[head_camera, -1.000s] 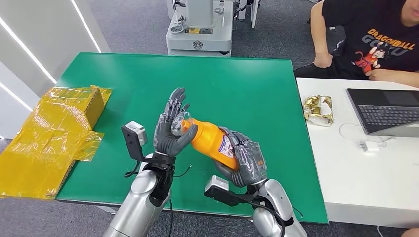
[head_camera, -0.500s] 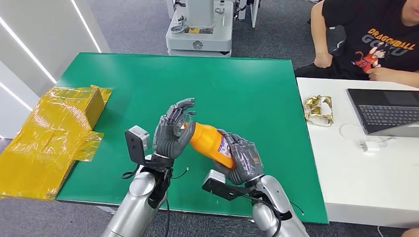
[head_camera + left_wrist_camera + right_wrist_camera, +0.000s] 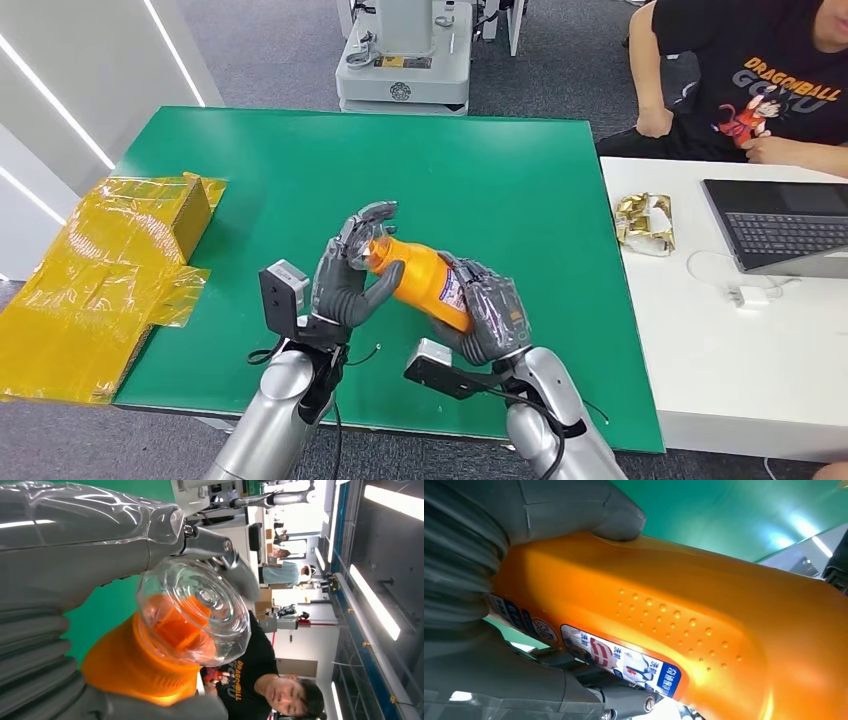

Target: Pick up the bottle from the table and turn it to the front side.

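You have the orange bottle [image 3: 425, 282] off the table, held in the air over the near part of the green table [image 3: 500, 170], between both hands. Its long axis runs slantwise: the clear-capped neck points up and toward your left, the base down and toward your right. The right hand [image 3: 488, 312] wraps the lower body, fingers closed round it and thumb pressed on the orange side, as the right wrist view shows. The left hand [image 3: 350, 275] is open at the neck end, fingers spread beside the clear cap [image 3: 200, 610] and thumb tucked under the shoulder of the bottle. So only the right hand grips, with the left open at the other end.

The turn you want goes about that slanted axis. The printed label [image 3: 624, 662] lies along the underside edge near the right palm, partly covered by that hand in the head view; which face counts as the front I cannot tell for sure, but the label looks not yet squared toward the camera. Judging by the grip, the right hand will likely have to loosen while the other rolls the bottle, and the cap end is smooth and may slip.

Nothing lies directly beneath. The yellow-wrapped carton [image 3: 110, 270] sits well apart at the table's left edge. On the white table [image 3: 760, 370] to the right are a laptop [image 3: 780, 225] and gold foil wrapper [image 3: 645, 222], with a seated person [image 3: 760, 80] behind them, all clear of the hands
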Action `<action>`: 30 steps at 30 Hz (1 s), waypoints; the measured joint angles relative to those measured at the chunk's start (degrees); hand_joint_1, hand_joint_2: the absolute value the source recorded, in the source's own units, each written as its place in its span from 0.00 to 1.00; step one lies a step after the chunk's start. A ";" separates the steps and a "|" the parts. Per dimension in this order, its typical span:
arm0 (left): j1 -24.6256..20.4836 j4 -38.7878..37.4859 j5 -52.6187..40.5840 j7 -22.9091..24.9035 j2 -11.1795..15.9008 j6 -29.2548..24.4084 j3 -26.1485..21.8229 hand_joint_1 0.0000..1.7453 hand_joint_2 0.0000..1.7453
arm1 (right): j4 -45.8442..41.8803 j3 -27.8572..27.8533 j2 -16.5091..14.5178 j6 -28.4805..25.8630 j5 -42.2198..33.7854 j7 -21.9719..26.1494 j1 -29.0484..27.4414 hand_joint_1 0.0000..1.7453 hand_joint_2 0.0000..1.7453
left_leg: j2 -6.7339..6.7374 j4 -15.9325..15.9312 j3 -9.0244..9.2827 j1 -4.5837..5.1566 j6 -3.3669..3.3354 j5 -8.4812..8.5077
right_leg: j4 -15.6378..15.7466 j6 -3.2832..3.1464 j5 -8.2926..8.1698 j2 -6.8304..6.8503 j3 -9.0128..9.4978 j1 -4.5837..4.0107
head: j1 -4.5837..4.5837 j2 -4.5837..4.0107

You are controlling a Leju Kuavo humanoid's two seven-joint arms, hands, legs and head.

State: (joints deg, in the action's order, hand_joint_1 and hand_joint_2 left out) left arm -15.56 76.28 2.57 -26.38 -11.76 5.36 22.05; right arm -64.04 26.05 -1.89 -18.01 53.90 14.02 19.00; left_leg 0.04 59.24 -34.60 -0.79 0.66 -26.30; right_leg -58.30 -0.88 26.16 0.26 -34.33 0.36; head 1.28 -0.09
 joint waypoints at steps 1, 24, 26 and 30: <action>0.03 0.00 0.00 0.00 0.00 0.01 -0.01 0.00 1.00 | 0.01 -0.02 -0.08 -0.02 0.05 0.02 0.02 1.00 1.00 | 0.00 0.00 0.00 0.00 0.00 0.00 | 0.00 0.00 0.00 0.00 0.00 0.00 | 0.00 0.00; 0.38 -0.01 -0.33 0.07 0.07 0.82 -0.10 0.00 1.00 | 2.76 -0.17 -1.44 1.10 0.15 1.22 1.41 1.00 1.00 | 0.00 0.00 0.00 0.00 0.00 0.00 | 0.00 0.00 0.00 0.00 0.00 0.00 | 0.00 0.00; 0.36 -0.02 -0.33 0.08 0.07 0.82 -0.18 0.00 1.00 | 3.56 -0.17 -1.78 1.10 0.09 1.55 1.83 1.00 1.00 | 0.00 0.00 0.00 0.00 0.00 0.00 | 0.00 0.00 0.00 -0.01 0.00 0.00 | 0.00 0.00; 0.28 -0.05 -0.34 0.21 0.07 0.79 -0.28 0.00 1.00 | 5.20 -0.17 -2.54 1.01 -0.26 2.07 2.56 1.00 1.00 | 0.00 0.00 0.00 0.00 0.00 0.00 | 0.00 0.00 0.00 0.00 0.00 0.00 | -0.01 0.00</action>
State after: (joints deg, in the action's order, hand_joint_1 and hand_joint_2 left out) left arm -15.28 76.23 2.23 -26.17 -11.69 6.15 21.76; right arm -58.84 25.88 -4.42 -17.00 53.65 16.09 21.57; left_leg 0.04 59.25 -34.60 -0.79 0.66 -26.30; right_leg -58.31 -0.87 26.15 0.25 -34.32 0.36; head 1.27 -0.09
